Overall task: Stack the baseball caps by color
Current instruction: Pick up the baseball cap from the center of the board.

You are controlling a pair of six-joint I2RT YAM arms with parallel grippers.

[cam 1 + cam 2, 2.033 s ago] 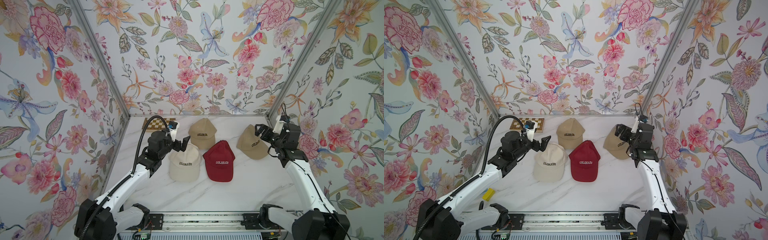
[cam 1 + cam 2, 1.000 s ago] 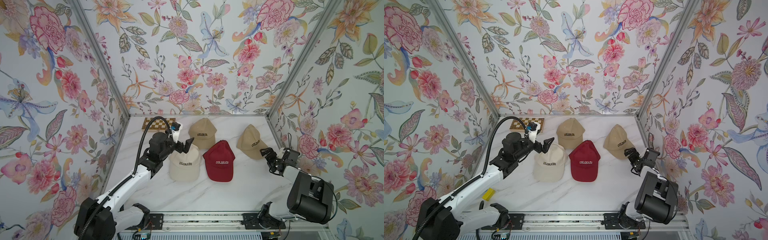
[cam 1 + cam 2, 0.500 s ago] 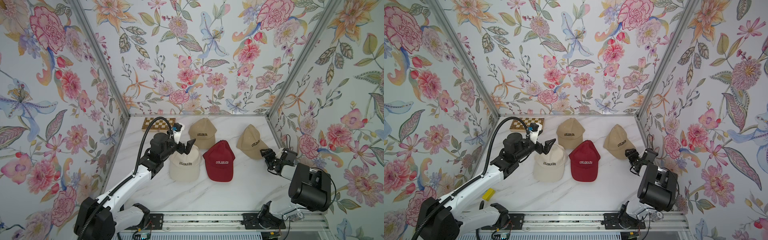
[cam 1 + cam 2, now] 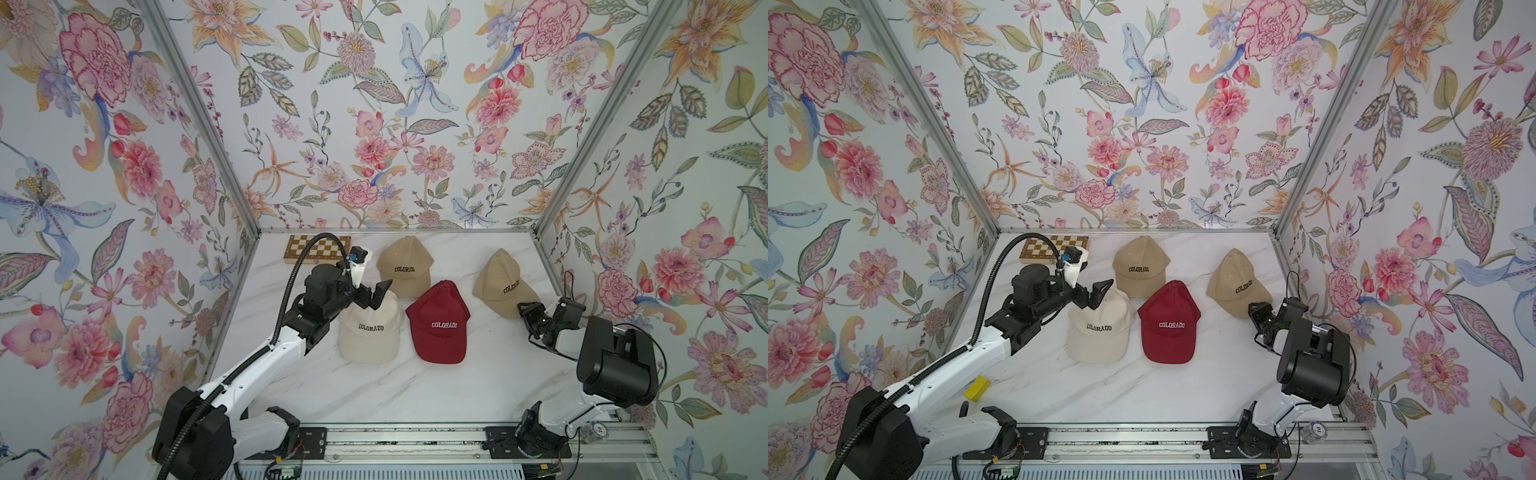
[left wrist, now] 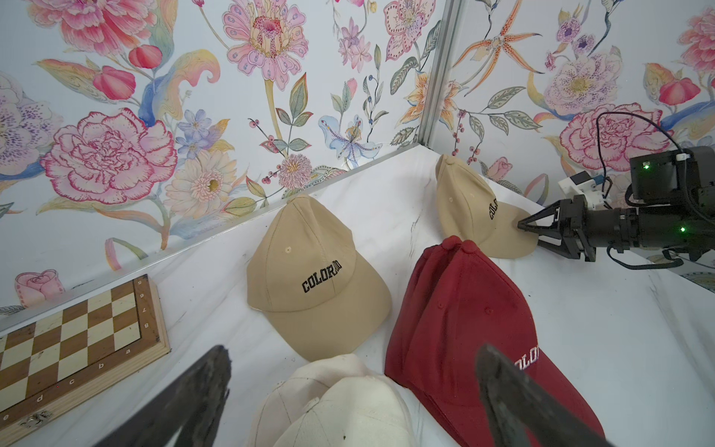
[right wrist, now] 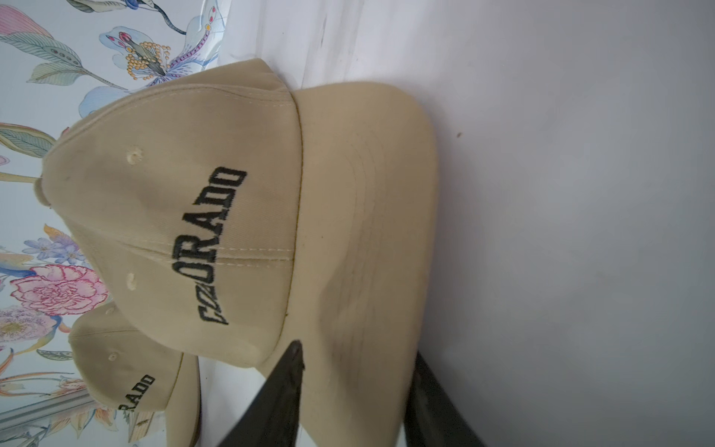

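caps nearest me first: the cream pile (image 4: 370,332) and the red pile (image 4: 440,328) lie side by side mid-table, brims toward me. the left wrist view shows two cream crowns nested and more than one red crown, so i judge those colours done.

my left gripper (image 4: 381,294) hovers over the far edge of the cream pile, jaws spread wide, nothing in them.

to the right, my right gripper (image 4: 524,309) sits low at the near brim of the right tan cap (image 4: 500,278), which lies by the right wall, apart from the red pile. in the right wrist view the jaws straddle that brim. from the left wrist view their tips look pinched onto its edge. how firm the bite is i cannot tell.

the step in hand, as i read it, is carrying this cap onto the far tan cap (image 4: 405,266), just beyond the two piles. i would want a deep bite on the stiff brim, not its lip. then i would lift high enough that the sagging crown clears the red pile, turn the brim to match, and lower crown over crown. the left arm should keep out of that path.

the board (image 4: 318,249) sits in the far left corner, out of the way.
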